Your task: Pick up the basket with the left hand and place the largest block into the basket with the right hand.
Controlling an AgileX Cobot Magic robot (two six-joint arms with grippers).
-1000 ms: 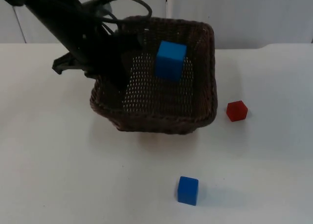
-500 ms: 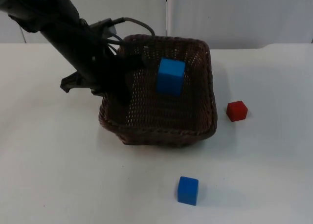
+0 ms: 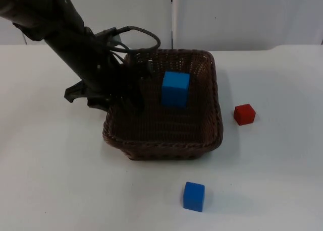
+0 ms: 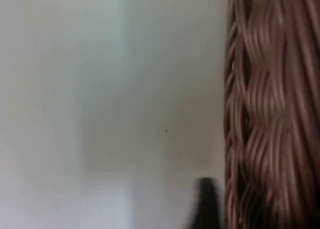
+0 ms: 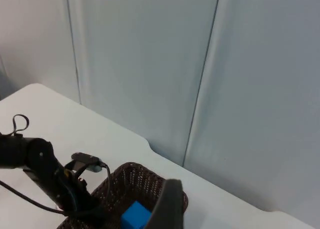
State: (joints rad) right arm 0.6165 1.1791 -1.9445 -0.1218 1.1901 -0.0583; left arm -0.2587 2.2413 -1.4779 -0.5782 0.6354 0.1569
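A dark brown wicker basket [image 3: 166,149] rests level on the white table, midway between left and right. A large blue block [image 3: 175,89] stands inside it toward the back. My left gripper [image 3: 131,97] is down at the basket's left rim, and the woven rim [image 4: 260,114] runs close by in the left wrist view. My right gripper is held high and far back from the table with nothing in it. Past one of its fingertips [image 5: 171,201], the right wrist view looks down on the basket [image 5: 135,171] and the blue block [image 5: 134,216].
A small red block [image 3: 244,114] lies on the table just right of the basket. A smaller blue block [image 3: 194,196] sits in front of the basket, near the table's front edge. The grey partition wall [image 3: 242,14] closes off the back.
The basket was tilted and raised. It has come down and forward with the left arm and now lies level on the table, the large blue block still inside.
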